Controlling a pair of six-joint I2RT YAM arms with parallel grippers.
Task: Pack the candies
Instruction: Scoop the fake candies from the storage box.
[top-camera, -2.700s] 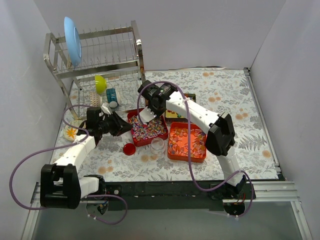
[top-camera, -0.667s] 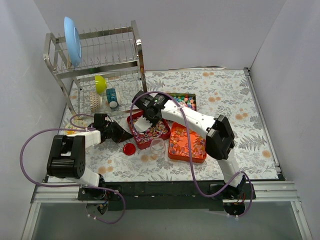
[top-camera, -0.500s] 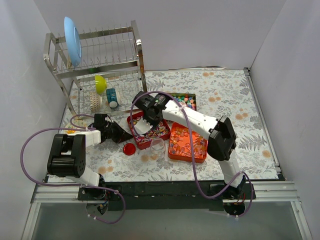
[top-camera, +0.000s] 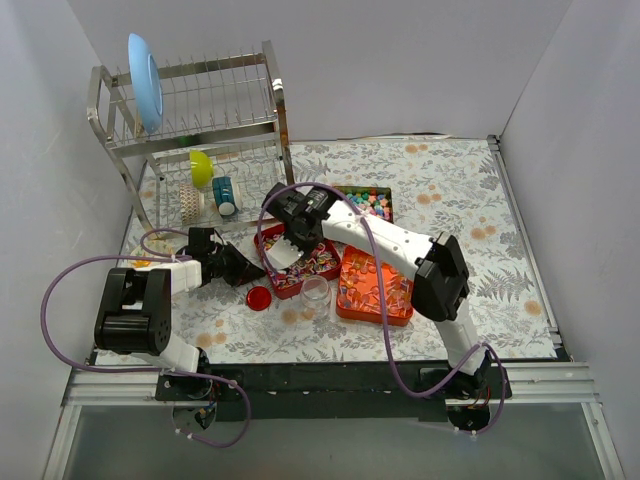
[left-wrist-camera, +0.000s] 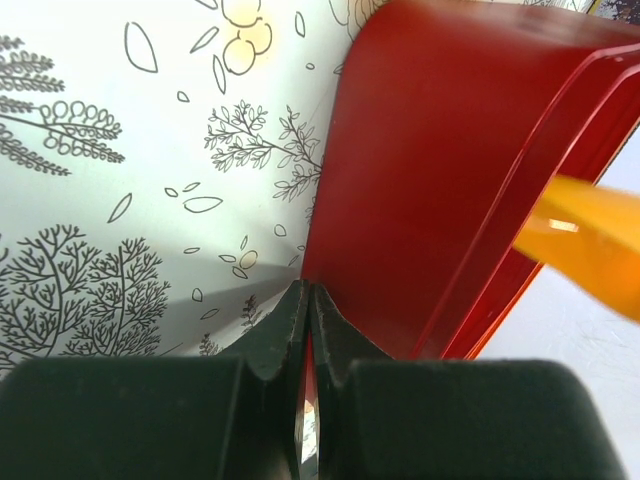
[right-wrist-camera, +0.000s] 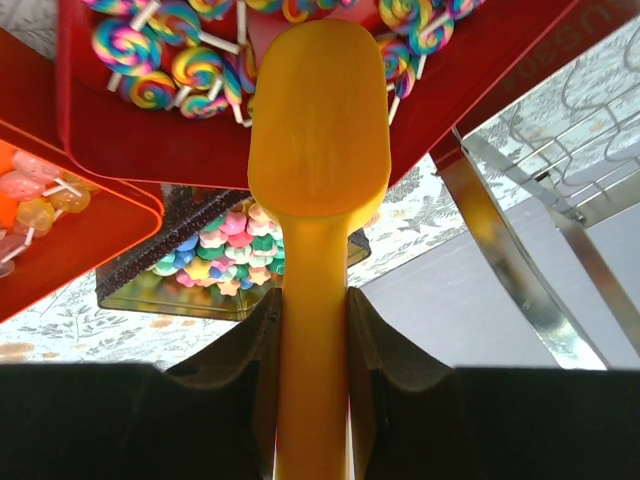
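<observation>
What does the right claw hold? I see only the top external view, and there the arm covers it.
Observer: In the right wrist view, the right claw is shut on the handle of a yellow scoop.
Operator: Is there candy in the scoop?
Observer: No, its bowl is empty. Its tip points into the red tray that holds the swirl lollipops.
Operator: And what does the left claw do?
Observer: In the left wrist view, the left claw is shut on nothing, its tips against the outer side of that red tray.
</observation>
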